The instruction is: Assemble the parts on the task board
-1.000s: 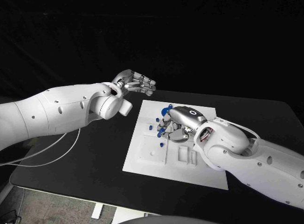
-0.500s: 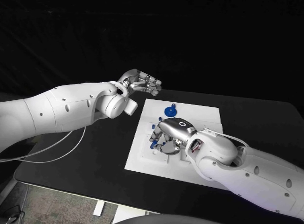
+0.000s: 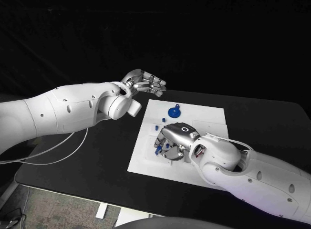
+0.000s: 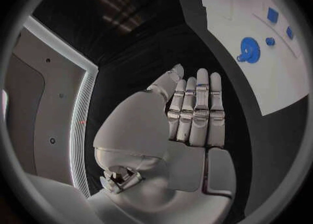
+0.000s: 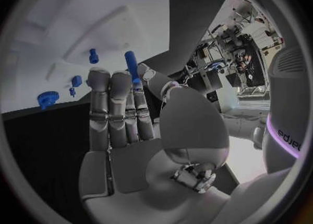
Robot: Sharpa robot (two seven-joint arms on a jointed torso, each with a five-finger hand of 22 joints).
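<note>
Board [image 3: 211, 114] white, mid-table, long side running near-to-far. Right hand [image 3: 175, 139] low over board's left-middle, fingers [image 5: 111, 104] curled, side by side; blue peg [image 5: 131, 65] at fingertips, pinched against thumb as far as wrist view shows. Blue gear [image 3: 174, 112] on board's far part, just beyond right hand. Small blue pieces [image 3: 158, 149] beside right hand's left edge. Left hand [image 3: 144, 83] raised beyond board's far-left corner, fingers extended together, holding nothing.
</note>
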